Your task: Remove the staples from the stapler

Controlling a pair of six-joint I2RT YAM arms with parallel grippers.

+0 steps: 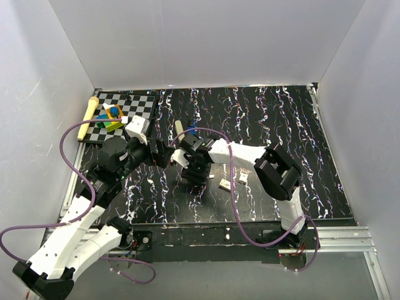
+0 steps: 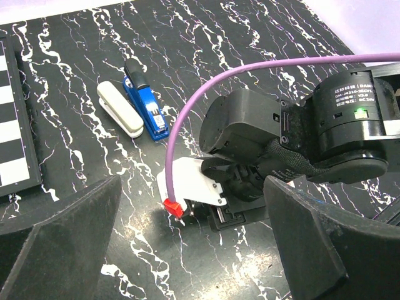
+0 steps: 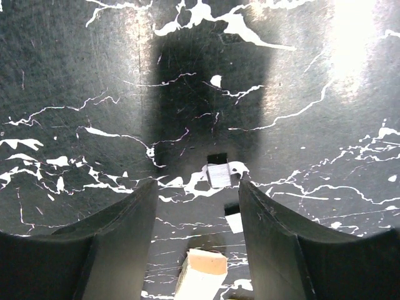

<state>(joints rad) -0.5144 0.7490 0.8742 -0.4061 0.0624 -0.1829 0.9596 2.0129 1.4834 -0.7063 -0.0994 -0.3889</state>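
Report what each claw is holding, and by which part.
Nothing is held. The left claw and the right claw both stand open; the stapler lies free on the table.

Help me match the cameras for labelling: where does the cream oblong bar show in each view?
Top external: cream bar, slightly left of centre.
Left wrist: upper left, beside the blue stapler.
Right wrist: not in it.
Shared landmark: the checkerboard, left of the bar in both.
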